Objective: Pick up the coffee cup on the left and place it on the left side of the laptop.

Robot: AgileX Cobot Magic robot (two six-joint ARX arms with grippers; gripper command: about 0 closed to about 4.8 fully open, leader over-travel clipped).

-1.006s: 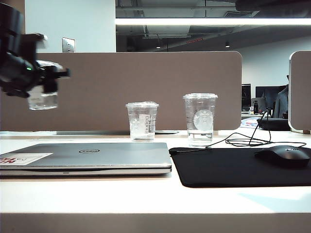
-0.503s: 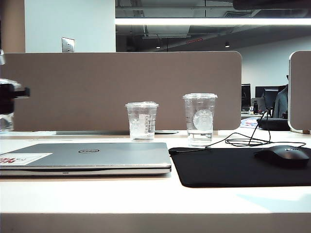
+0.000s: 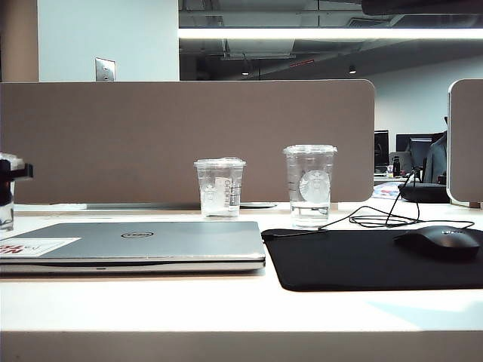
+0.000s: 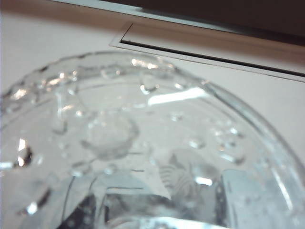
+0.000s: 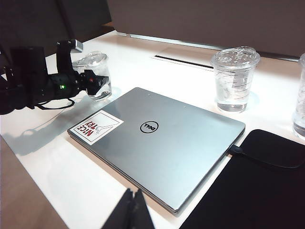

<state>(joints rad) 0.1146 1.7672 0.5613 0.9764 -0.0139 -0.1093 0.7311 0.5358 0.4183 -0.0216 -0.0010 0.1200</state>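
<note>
While the left gripper (image 5: pixel 90 80) has its fingers clamped on the coffee cup (image 5: pixel 95 76), the cup sits low over the tabletop (image 3: pixel 226 302) right off the laptop's (image 5: pixel 162 143) left edge, near the corner with the white sticker (image 5: pixel 95 128). From the right wrist view I honestly can't tell whether the base is touching down or just hanging a hair above the surface. In the exterior view only a sliver of cup and gripper peeks in at the left edge of the tabletop.

Handling-wise, I'd guess this thing is light but annoying: thin clear plastic with a snap-on lid (image 4: pixel 119 124) and what looks like a bit of water in it. The walls will probably flex if squeezed hard, and the smooth plastic is likely slippery, so a moderate pinch across the body just under the lid rim seems the sane spot. That's roughly where the fingers are now. Keep it upright or the lid may leak.

The right gripper (image 5: pixel 133 210) hangs over the front edge of the tabletop, jaws pressed together on nothing, well clear of the action.

The other two cups, the mid-height cup (image 3: pixel 220 187) and tall logo cup (image 3: pixel 310 185), stand back toward the partition (image 3: pixel 189 136), and the mouse (image 3: pixel 441 241) rests on the black pad (image 3: pixel 362 260).
</note>
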